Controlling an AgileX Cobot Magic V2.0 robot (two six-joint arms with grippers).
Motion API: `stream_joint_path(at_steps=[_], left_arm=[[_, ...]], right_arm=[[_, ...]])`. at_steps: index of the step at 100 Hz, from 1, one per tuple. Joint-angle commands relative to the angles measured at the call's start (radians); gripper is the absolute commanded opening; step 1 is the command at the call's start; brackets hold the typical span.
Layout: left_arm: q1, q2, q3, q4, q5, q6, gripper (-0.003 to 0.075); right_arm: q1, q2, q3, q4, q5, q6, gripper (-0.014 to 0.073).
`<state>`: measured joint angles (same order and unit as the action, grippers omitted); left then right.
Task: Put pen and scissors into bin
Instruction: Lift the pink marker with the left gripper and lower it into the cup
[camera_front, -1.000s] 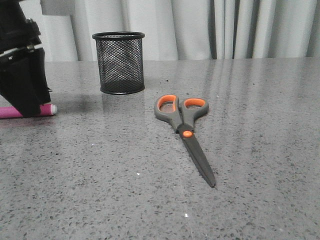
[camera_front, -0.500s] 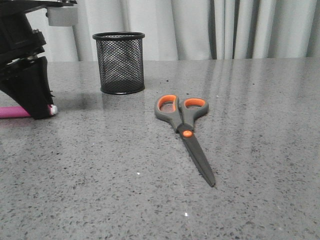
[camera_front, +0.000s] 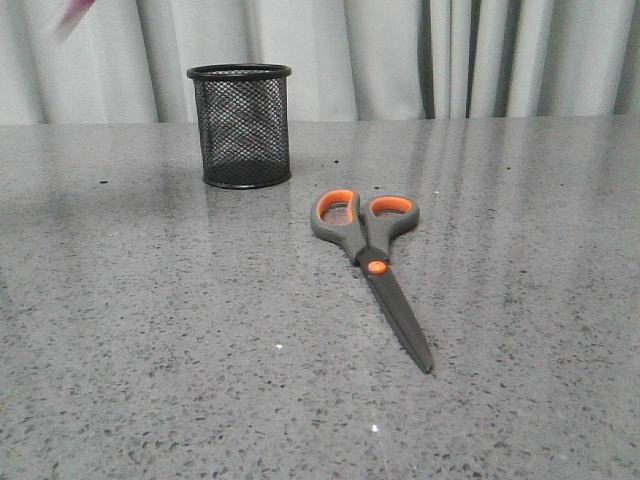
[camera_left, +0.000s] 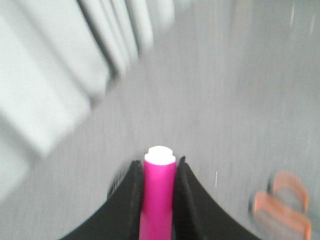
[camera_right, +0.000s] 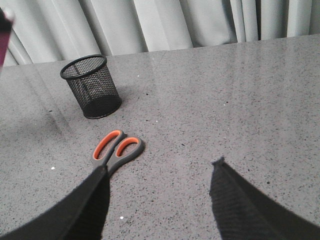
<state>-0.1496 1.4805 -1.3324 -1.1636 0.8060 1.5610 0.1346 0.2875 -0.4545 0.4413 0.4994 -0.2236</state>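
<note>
My left gripper (camera_left: 159, 165) is shut on the magenta pen (camera_left: 159, 195), whose white end tip sticks out past the fingertips. The pen is lifted off the table; a blurred pink streak of it (camera_front: 72, 14) shows at the front view's top left corner. The black mesh bin (camera_front: 240, 126) stands upright at the back left, also in the right wrist view (camera_right: 91, 86). The scissors (camera_front: 368, 262) lie flat mid-table, loops toward the bin; they also show in the right wrist view (camera_right: 116, 150) and blurred in the left wrist view (camera_left: 282, 205). My right gripper (camera_right: 160, 167) is open and empty above the table.
Grey speckled tabletop (camera_front: 150, 330) with pale curtains (camera_front: 450, 55) behind its far edge. Nothing else stands on the table.
My left gripper has lifted up and out of the front view, taking the pen off the table. The scissors and bin have not moved.
</note>
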Motion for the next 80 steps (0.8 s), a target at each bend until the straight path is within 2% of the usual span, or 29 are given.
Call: stream_joint_path(at_steps=[1,8,17,46,80], left_arm=[[0.003,-0.03,-0.029,-0.353,0.002,0.171,-0.0019],[0.001,-0.007,-0.027,-0.516,0.042,0.268,-0.0019],[0.001,0.046,-0.025,-0.687,0.109,0.329,-0.0019],[0.001,0.236,-0.064,-0.687,0.245,0.392,-0.0019],[0.001,0.376,-0.18,-0.687,0.25,0.43,-0.0019]], right_arm=[[0.004,0.017,-0.032,0.003,-0.072,-0.012,0.04],[0.004,0.017,-0.032,0.003,-0.072,-0.012,0.04],[0.004,0.017,-0.032,0.003,-0.072,-0.012,0.04],[0.004,0.019,-0.032,0.003,-0.078,-0.012,0.04],[0.004,0.019,-0.032,0.003,-0.078,-0.012,0.04]])
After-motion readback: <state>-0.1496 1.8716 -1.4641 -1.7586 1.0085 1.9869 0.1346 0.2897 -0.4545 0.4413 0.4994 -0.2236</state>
